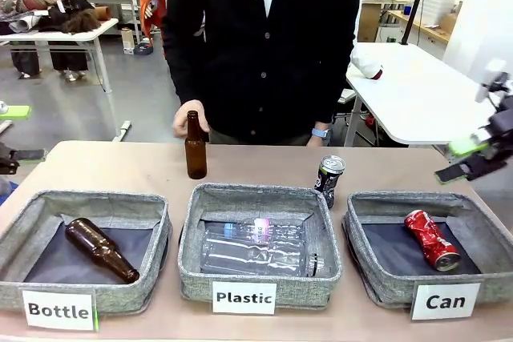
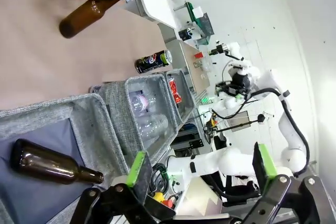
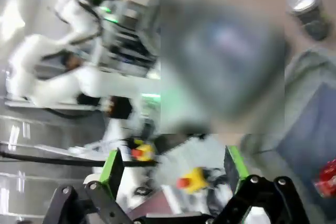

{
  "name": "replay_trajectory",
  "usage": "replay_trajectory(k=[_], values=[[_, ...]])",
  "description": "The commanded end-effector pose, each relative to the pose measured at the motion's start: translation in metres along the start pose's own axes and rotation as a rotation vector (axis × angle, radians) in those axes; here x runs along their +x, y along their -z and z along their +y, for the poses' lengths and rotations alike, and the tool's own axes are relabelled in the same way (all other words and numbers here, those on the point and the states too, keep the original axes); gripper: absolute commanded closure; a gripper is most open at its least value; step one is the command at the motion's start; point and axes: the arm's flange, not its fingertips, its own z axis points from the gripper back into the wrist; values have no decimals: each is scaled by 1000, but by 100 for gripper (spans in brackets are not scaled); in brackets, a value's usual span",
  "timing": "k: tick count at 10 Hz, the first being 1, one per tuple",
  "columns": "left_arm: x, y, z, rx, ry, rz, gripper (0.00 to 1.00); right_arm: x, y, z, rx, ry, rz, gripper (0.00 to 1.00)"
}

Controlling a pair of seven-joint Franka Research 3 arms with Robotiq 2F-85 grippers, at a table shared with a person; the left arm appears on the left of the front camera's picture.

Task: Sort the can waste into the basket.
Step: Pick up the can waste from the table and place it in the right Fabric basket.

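The black can with the silver top stands upright on the table, toward the far edge, just behind the gap between the "Plastic" basket and the "Can" basket. It sits hard by the Plastic basket's far right corner (touching it or not, I cannot tell). The dented red can lies on its side on the dark lining of the Can basket, so by my reckoning one can is sorted and the black one is the step in hand.

The right gripper hangs by the table's right edge, above the Can basket's far right corner. Its jaws are wide and empty, well to the right of the black can and high above the table. The left gripper is at the left edge by the "Bottle" basket, also wide with nothing between its fingers.

The right arm looks the better placed. It should straddle the can's body below the rim and close squarely so the can does not tip against the basket wall. Then it should lift clear of that wall and let go low over the bare lining beside the red can. The person's hand holds a brown bottle at the far edge, well to the left; keep away from it.
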Motion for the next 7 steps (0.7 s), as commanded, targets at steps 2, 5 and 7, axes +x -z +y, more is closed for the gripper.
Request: replay_trajectory(k=[2, 5, 7], values=[[-2, -3, -3, 2, -9, 15, 0, 22, -2, -40, -647, -491, -101, 0], [-2, -3, -3, 2, -9, 15, 0, 35, -13, -39, -384, -339, 47, 0], [-2, -3, -3, 2, -9, 15, 0, 35, -13, -39, -384, -339, 47, 0]])
